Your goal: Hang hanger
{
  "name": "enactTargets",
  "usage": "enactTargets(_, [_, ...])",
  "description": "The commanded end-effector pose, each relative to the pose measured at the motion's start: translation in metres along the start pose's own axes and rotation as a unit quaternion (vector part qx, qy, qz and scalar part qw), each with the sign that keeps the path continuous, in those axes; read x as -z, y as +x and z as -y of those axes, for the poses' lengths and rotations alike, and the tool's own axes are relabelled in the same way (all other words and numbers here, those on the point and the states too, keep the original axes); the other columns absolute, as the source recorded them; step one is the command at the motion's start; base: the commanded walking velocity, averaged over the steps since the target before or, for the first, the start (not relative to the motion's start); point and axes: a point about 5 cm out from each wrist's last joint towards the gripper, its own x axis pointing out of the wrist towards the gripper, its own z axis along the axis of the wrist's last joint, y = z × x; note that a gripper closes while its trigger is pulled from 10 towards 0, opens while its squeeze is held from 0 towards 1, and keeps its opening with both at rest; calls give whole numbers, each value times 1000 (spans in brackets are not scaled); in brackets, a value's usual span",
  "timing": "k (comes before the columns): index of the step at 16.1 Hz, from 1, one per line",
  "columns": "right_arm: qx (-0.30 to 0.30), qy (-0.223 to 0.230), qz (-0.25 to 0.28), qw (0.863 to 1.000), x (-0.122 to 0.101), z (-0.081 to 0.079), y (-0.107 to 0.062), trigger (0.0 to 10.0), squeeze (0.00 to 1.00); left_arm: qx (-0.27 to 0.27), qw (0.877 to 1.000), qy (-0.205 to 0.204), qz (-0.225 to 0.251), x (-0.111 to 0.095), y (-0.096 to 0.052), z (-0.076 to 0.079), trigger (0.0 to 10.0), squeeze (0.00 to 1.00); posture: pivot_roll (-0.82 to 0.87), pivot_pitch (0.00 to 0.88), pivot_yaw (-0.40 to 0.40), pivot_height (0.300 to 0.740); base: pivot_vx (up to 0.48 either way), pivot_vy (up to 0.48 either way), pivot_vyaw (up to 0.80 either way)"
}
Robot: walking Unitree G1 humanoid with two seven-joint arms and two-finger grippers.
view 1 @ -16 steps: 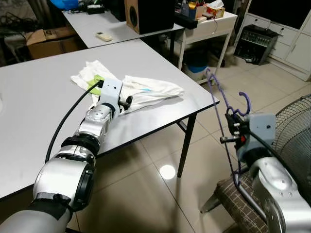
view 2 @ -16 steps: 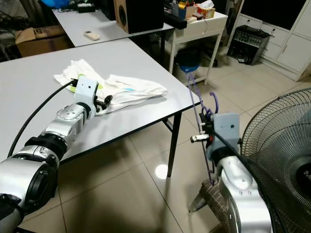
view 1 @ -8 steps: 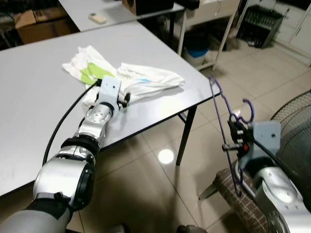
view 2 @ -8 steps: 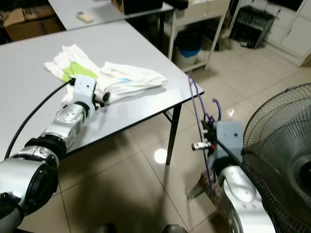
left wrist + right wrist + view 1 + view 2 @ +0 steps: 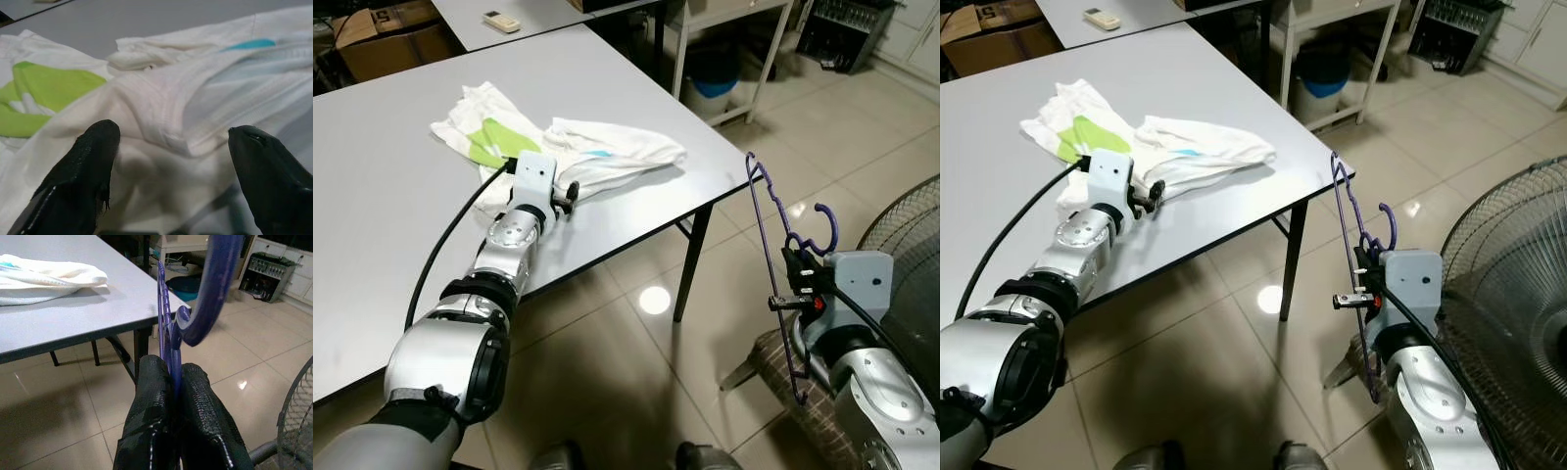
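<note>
Hanger: a thin purple wire clothes hanger was held upright at the right of the frame, off the bench and over the tiled floor, its hook curling above the gripper.
Right gripper: the right gripper was seen low at the right of the frame; its jaws were pressed together on the purple wire just under the hook.
Left gripper: the left gripper was stretched across the bench in the upper left of the frame; its jaws were spread wide, one black finger either side of a fold of cloth. Whether the cloth was touched could not be told.
Cloth: a crumpled white garment with a green patch and a small blue mark was laid on the bench, at the upper centre of the frame, near the bench's corner.
Bench: a grey flat-topped table on dark legs was seen across the left and upper part of the frame.
Floor: pale glossy tiles were seen below and to the right of the bench.
Fan: a round wire-guarded floor fan was seen at the right edge, just beside the right arm.
Seat: a brown checked cushion was seen at the lower right, under the hanger.
</note>
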Motion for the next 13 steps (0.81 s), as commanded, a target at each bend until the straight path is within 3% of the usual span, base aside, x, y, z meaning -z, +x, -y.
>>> enactTargets(1, [10,0,1,1000,-2,2,-5,10000,0,1,1000,1,1,-5,2,2,0,0,-314,182,69,740,0,0,0])
enactTargets(13, [27,0,-4,1000,-4,5,-15,10000,0,-52,999,2,-10,-4,2,-8,0,0,-349,180,98,740,0,0,0])
